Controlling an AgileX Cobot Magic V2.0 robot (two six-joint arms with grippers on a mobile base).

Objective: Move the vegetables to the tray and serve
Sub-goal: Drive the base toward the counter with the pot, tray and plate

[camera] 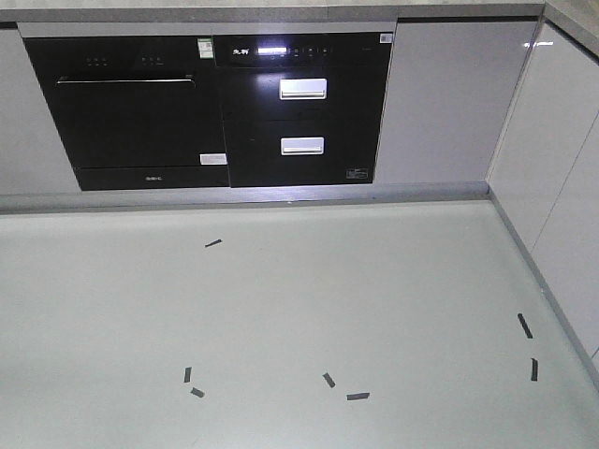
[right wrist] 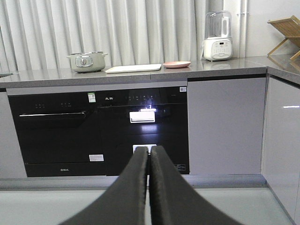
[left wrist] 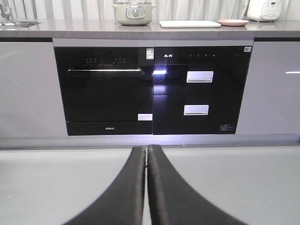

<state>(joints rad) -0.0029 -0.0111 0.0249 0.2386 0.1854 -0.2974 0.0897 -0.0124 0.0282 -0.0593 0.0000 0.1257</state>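
— Right, what is on your screens?
— Mostly pale floor (camera: 374, 299), running up to a kitchen front. I see pale cabinet doors (camera: 449, 103) flanking two black built-in appliances: an oven-like unit (camera: 131, 122) on the left, and just beside it a drawer unit (camera: 299, 112) with two white handles.
— And the arms?
— Both wrist views face that front from low down. My left gripper (left wrist: 144, 148) is clenched, its dark fingers (left wrist: 131, 187) pressed together with nothing between them. My right gripper (right wrist: 149, 147) is likewise closed tight on nothing.
— Where is the tray?
— On the grey bench (right wrist: 225, 68) above the appliances. The tray (right wrist: 133, 68) lies flat near the front edge, between a pale lidded pot (right wrist: 86, 61) on its left and a pink plate (right wrist: 176, 64) just beside its right end, well apart from both grippers.
— The lettuce?
— I cannot make out the lettuce leaf from here; the plate is too small in view to tell what it carries.
— Anything else?
— A white blender jug (right wrist: 218, 37) stands at the back edge toward the right corner, and short dark tape marks (camera: 213, 243) are scattered on the floor.
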